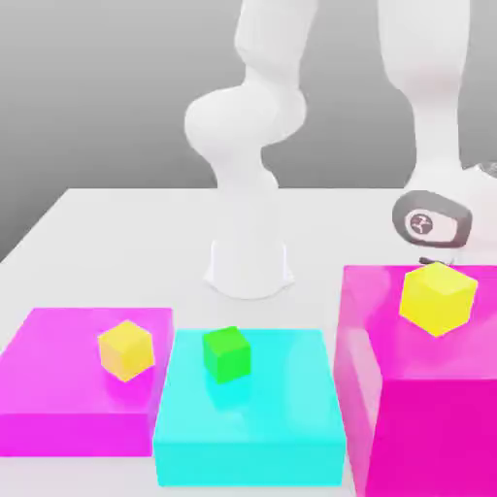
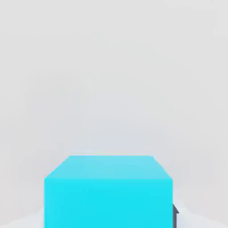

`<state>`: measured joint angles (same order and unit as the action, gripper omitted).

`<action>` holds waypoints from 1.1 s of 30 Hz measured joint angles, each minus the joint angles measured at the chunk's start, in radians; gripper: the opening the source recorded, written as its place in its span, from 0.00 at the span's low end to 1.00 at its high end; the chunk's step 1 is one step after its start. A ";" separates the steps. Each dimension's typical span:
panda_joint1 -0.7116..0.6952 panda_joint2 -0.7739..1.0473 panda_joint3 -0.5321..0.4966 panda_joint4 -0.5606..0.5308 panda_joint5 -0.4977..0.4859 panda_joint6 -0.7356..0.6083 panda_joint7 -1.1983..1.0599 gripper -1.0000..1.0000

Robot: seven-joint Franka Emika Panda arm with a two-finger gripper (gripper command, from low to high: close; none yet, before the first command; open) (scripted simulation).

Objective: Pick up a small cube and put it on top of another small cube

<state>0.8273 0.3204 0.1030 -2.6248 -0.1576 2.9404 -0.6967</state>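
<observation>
One small yellow cube (image 1: pixel 439 296) rests on top of the tall magenta block (image 1: pixel 427 408) at the exterior view's right. A second small yellow cube (image 1: pixel 126 347) sits on the low magenta block (image 1: pixel 58 374) at the exterior view's left. My gripper (image 1: pixel 431 256) hangs just behind and above the right-hand yellow cube, its tip mostly hidden by that cube. It is shut on a small cyan cube. The hand view looks onto this held cyan cube (image 2: pixel 108 191), with no yellow cube in front of the hand.
A cyan block (image 1: pixel 252 417) stands between the two magenta blocks and carries a small green cube (image 1: pixel 226 351). The arm's white base (image 1: pixel 248 257) rises behind them in the middle of the pale table (image 1: pixel 116 243).
</observation>
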 joint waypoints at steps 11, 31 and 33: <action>-0.030 -0.298 0.044 0.019 0.137 -0.312 0.085 0.00; -0.294 -0.519 -0.170 0.245 0.146 -0.762 0.418 1.00; -0.294 -0.519 -0.170 0.245 0.146 -0.762 0.418 1.00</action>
